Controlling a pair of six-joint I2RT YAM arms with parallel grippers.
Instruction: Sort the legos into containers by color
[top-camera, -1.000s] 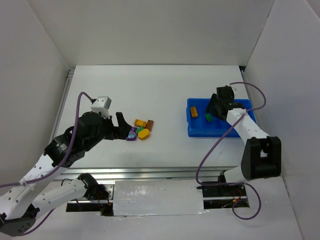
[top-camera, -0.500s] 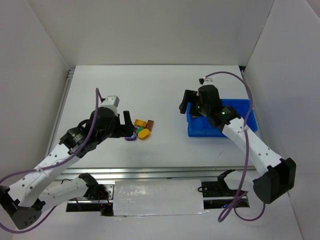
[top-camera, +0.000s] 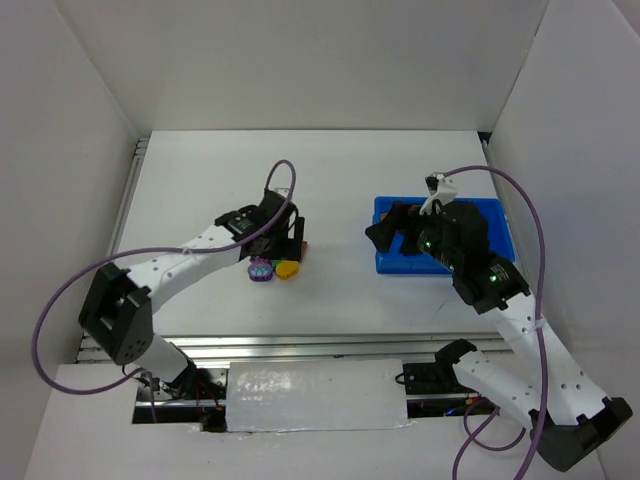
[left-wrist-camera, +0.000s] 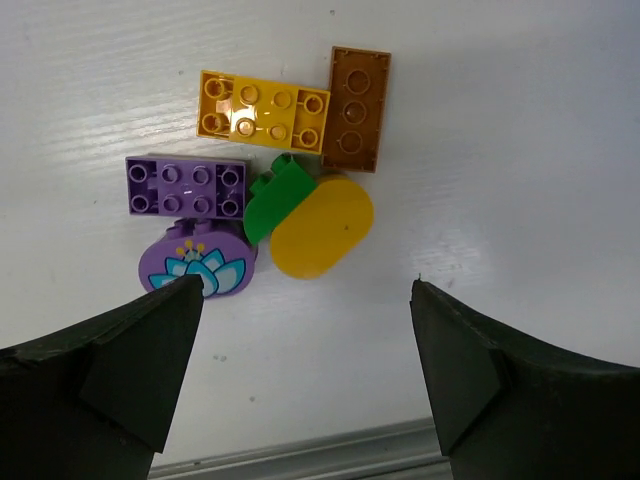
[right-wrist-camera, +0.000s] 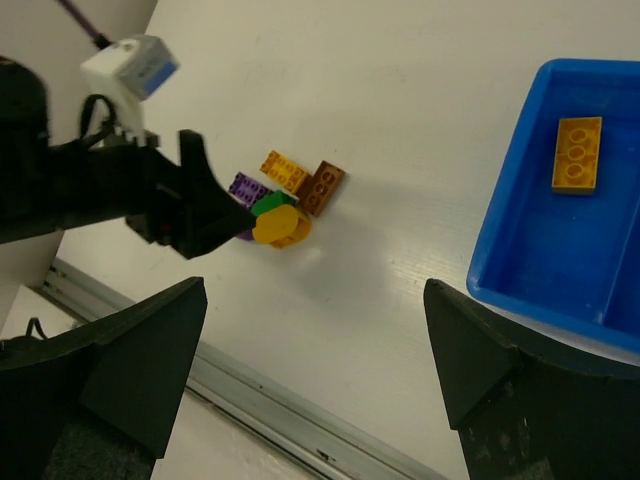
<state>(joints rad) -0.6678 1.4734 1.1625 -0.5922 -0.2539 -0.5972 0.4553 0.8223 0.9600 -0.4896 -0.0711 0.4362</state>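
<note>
The legos lie in a pile on the white table: an orange brick (left-wrist-camera: 263, 110), a brown brick (left-wrist-camera: 358, 107), a purple brick (left-wrist-camera: 187, 186), a green piece (left-wrist-camera: 277, 197), a yellow oval piece (left-wrist-camera: 322, 225) and a round purple piece (left-wrist-camera: 195, 267). My left gripper (left-wrist-camera: 305, 355) is open and empty, hovering above the pile (top-camera: 275, 268). The blue tray (right-wrist-camera: 520, 255) holds one orange brick (right-wrist-camera: 578, 153). My right gripper (right-wrist-camera: 315, 370) is open and empty, raised above the tray's left edge (top-camera: 380, 262). My right arm hides much of the tray in the top view.
White walls enclose the table on the left, back and right. A metal rail (top-camera: 300, 345) runs along the near edge. The left arm (right-wrist-camera: 110, 195) reaches in beside the pile. Purple cables loop off both arms.
My left gripper has swung from the pile's left side to above it. My right gripper has risen out of the tray and moved left over its edge.
</note>
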